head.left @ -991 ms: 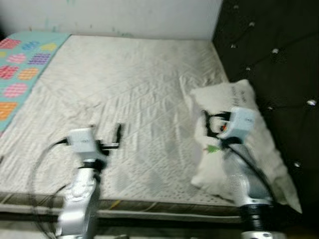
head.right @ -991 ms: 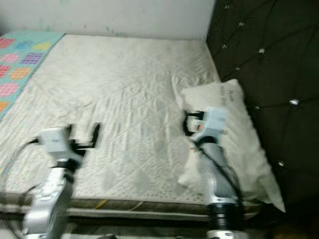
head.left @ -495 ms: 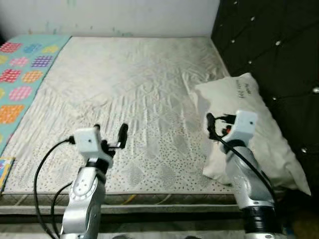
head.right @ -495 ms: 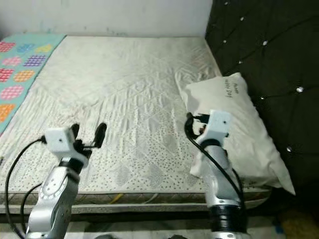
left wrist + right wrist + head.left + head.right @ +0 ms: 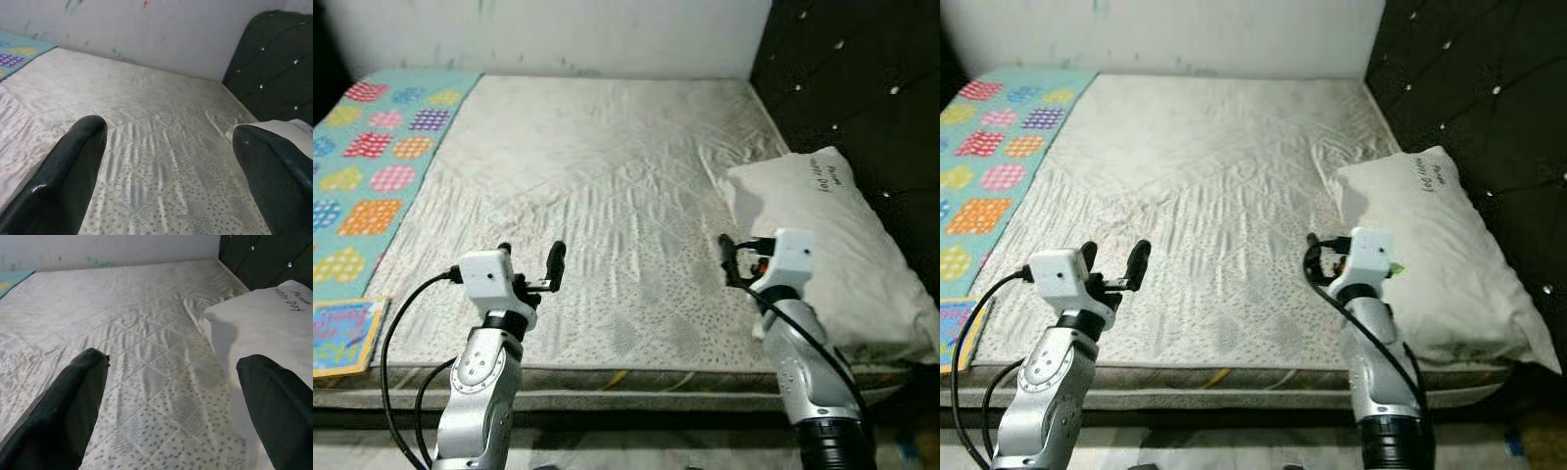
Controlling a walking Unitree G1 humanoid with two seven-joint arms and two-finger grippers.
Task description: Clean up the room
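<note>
A white pillow (image 5: 827,245) with dark writing lies on the right side of the bed, against the black tufted headboard (image 5: 862,69). The mattress (image 5: 597,166) has a crumpled white quilted sheet. My right gripper (image 5: 741,257) hovers open above the mattress's near edge, just left of the pillow's front corner, with nothing between its fingers (image 5: 73,401). My left gripper (image 5: 530,259) is open too, raised over the near left part of the mattress, and its fingers (image 5: 73,161) are spread wide and empty.
A teal blanket (image 5: 372,166) with coloured patches covers the bed's left side. A flat colourful book or card (image 5: 337,335) lies at its near left corner. A pale wall (image 5: 558,34) runs behind the bed. The bed's front edge (image 5: 626,377) is right before me.
The whole picture has shifted as the camera moved, so the blanket shows more. The right gripper, seen in front of the pillow before, is now left of its corner. Both grippers stay open.
</note>
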